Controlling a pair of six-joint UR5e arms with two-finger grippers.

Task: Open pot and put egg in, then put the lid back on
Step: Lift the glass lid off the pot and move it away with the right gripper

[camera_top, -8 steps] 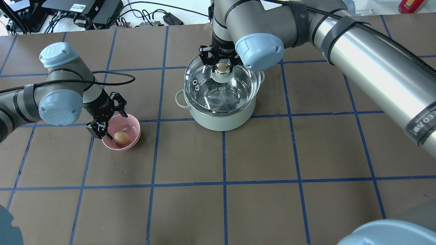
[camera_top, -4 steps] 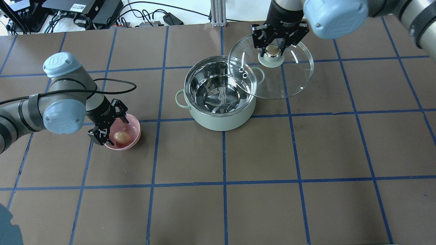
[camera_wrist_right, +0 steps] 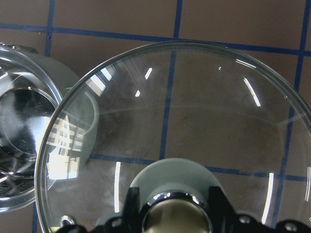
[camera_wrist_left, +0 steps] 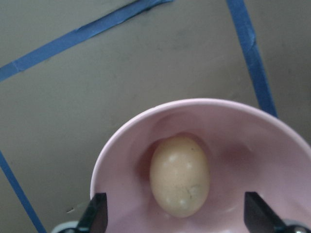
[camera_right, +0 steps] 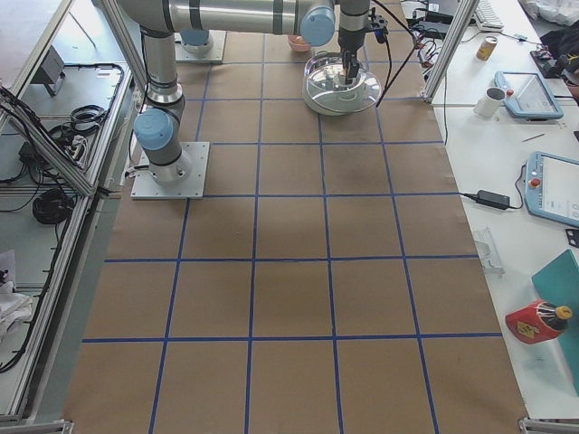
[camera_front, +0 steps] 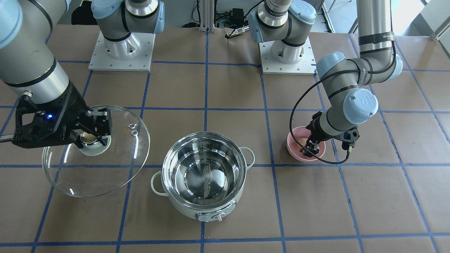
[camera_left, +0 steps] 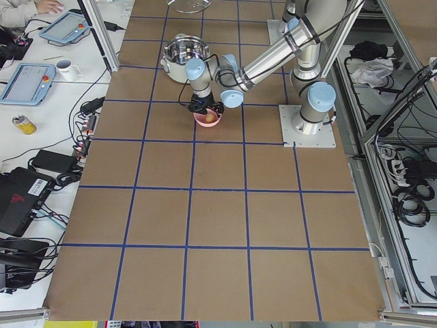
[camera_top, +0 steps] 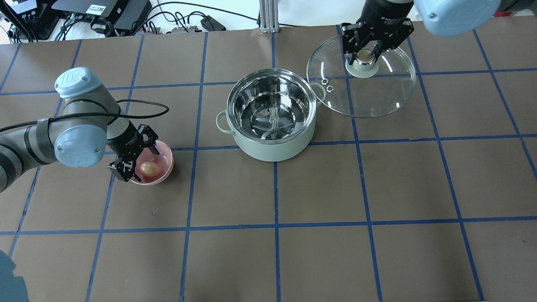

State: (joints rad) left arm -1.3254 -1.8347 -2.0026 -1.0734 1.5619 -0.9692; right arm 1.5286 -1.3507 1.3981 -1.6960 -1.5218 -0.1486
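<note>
Tabletop (camera_top: 335,188): carries the pot and the bowl.
Pot (camera_top: 275,152): open, nothing inside, well apart from both sets of jaws.
Lid (camera_top: 369,96): hangs under the right jaws, which are clamped on its knob (camera_top: 365,56). Its edge is near a pot handle.
Bowl (camera_top: 170,159): beneath the left jaws.
Egg (camera_wrist_left: 180,175): in the bowl, between the left jaws, which stand apart and do not touch it.

Hazards: the smooth egg may slip out or crack if squeezed too hard. A jaw catching the rim may tip the bowl. The lid, held by its knob alone, may swing.

The left wrist view shows a gap on each side of the egg; the overhead view hides these gaps. Only the front view shows the pot's control dial (camera_front: 215,216).
</note>
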